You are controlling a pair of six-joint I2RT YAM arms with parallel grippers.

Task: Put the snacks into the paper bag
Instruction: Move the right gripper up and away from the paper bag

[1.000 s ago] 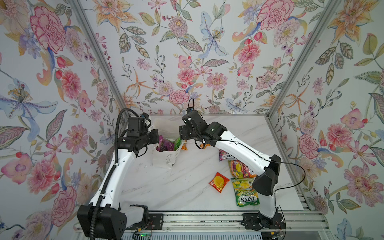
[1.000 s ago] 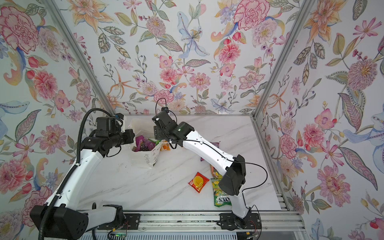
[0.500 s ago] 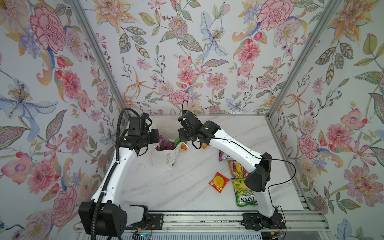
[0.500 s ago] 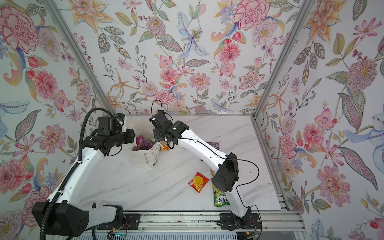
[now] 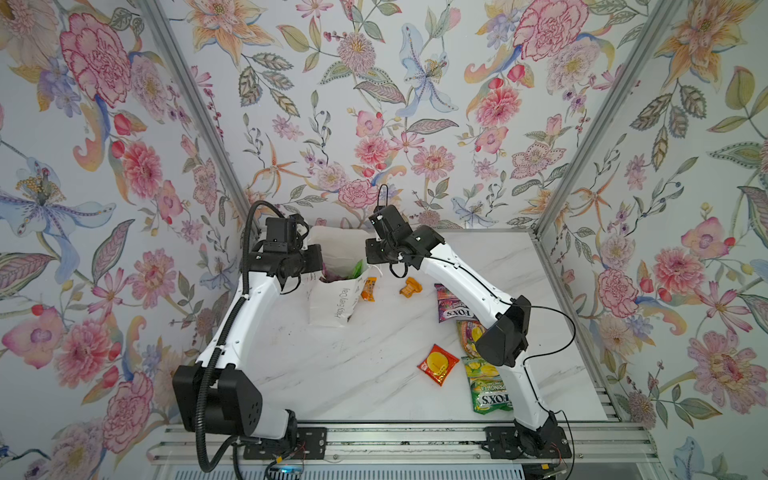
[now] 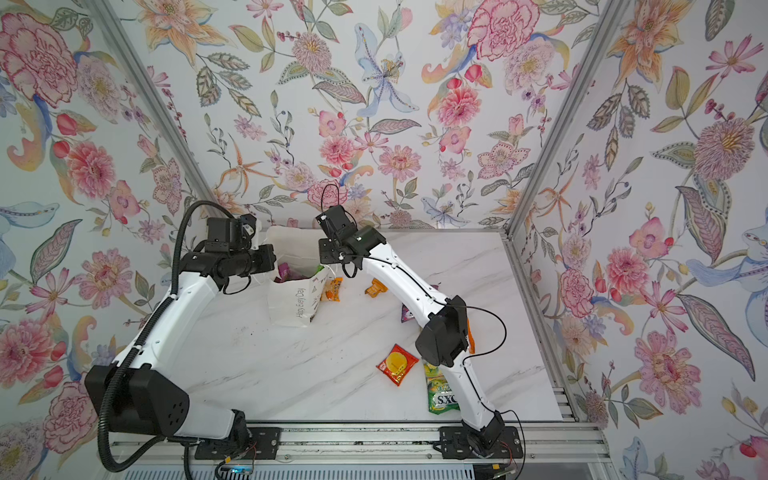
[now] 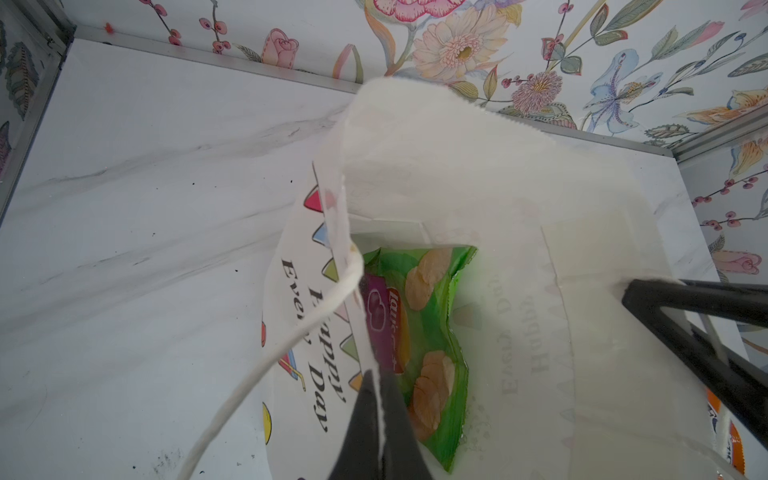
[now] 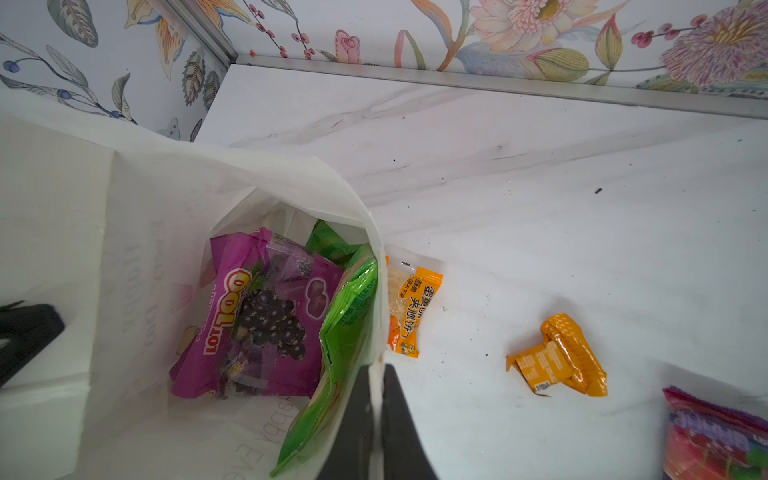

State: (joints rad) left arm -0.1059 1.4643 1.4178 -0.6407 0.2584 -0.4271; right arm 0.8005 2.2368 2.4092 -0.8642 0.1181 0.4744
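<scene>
Pinch of left gripper (image 7: 377, 376) on rim of standing paper bag (image 5: 332, 299), chip bag (image 7: 432, 316) and grape pack (image 8: 266, 316) inside; same pinch by right gripper (image 8: 377, 370) on opposite rim; thin paper, likely tearable, gentle pulls only; slick orange pack (image 8: 411, 299) just beside, best nipped by seam

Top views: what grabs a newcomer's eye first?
A white paper bag stands at the back left of the table, the left gripper and right gripper each pinching its rim. Inside lie a purple grape pack and green chip bag; bright packets dot the right side.
</scene>
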